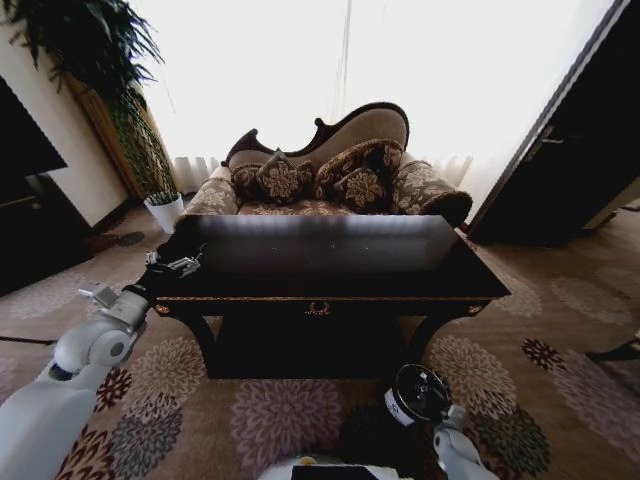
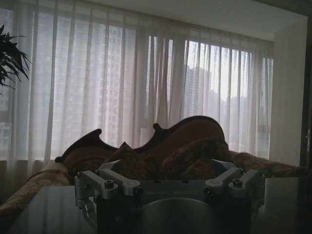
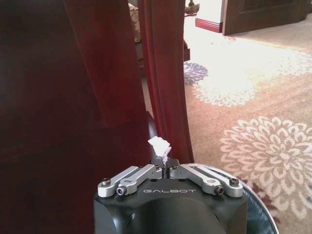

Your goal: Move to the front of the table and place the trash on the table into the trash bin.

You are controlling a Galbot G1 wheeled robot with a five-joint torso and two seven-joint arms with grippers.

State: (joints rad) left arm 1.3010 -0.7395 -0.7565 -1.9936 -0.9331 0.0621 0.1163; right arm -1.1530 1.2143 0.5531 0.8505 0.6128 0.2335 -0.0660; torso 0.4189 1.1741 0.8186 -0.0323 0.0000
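Right gripper [image 3: 165,165], jaws pinched on a white paper wad [image 3: 160,146], hangs over the trash bin [image 1: 412,398] before the table [image 1: 330,275]; release once centred above its rim; left gripper [image 1: 178,262], spread wide, at the table's left end.

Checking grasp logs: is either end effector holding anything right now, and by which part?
The right end effector, low over the trash bin, pinches a white paper wad by its lower edge. The left end effector is open, holding nothing, at the table.
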